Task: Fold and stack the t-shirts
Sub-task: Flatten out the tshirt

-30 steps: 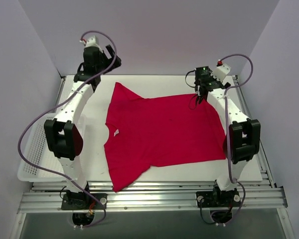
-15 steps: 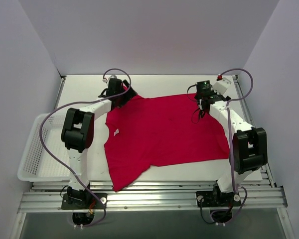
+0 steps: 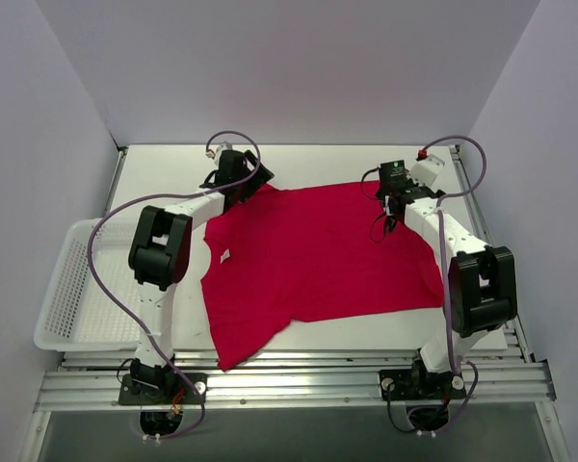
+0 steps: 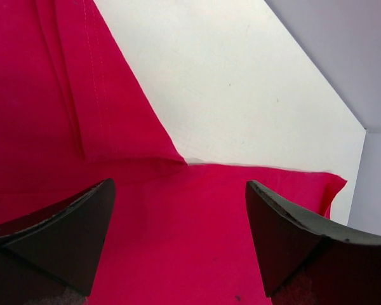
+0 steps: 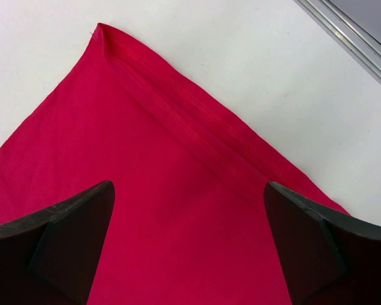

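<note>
The near sleeve (image 3: pixel 236 348) of the red shirt (image 3: pixel 318 260) reaches the front edge of the tabletop (image 3: pixel 337 159). To the left, a white mesh basket (image 3: pixel 63 303) sits on the tabletop, apart from the shirt. The shirt lies spread flat across the middle, neck toward the left and hem toward the right, with a small white tag (image 3: pixel 224 256) showing at the collar.

At the far edge, the left end effector (image 3: pixel 239 179) (image 4: pixel 178 185) is spread wide over the spot where the far sleeve meets the body. Its dark fingers (image 4: pixel 63 235) are on either side of the cloth there. The right end effector (image 3: pixel 389 214) (image 5: pixel 187 185) is also spread wide, above the far hem corner. Its fingers (image 5: pixel 51 241) grip nothing. I cannot tell whether either touches the cloth.
</note>
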Motion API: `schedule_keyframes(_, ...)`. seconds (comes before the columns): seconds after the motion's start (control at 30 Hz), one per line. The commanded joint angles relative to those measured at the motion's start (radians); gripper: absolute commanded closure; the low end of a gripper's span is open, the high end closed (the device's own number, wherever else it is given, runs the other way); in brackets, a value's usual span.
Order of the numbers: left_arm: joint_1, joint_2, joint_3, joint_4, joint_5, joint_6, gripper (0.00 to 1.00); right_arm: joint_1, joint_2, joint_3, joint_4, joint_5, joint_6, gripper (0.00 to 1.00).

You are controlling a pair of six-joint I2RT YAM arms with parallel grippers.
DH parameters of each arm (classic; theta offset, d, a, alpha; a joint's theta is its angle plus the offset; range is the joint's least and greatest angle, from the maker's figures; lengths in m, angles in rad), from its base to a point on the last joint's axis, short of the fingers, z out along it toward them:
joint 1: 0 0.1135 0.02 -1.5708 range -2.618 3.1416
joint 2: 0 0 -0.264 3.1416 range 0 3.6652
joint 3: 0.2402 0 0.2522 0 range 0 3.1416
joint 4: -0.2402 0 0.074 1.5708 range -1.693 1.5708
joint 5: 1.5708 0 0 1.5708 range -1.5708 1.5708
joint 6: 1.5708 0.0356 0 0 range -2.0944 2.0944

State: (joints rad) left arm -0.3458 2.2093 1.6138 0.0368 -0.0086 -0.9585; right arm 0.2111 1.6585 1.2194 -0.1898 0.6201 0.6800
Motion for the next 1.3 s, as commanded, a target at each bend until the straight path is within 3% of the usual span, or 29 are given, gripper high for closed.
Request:
schedule_keyframes(0.0,0.001,-0.028,-0.02,0.067,-0.051,-0.022,0.09,0.004,-0.023,0.003,-0.01,0.017,-0.005,0.0)
schedule_keyframes(0.4,0.005,-0.025,-0.077,0.081,-0.131,-0.1,0.1,0.007,-0.014,-0.008,0.0,0.017,-0.007,0.0)
schedule_keyframes(1.27,0.004,0.092,0.038,0.077,-0.146,-0.121,0.16,0.048,0.032,0.006,-0.003,0.049,-0.008,0.0)
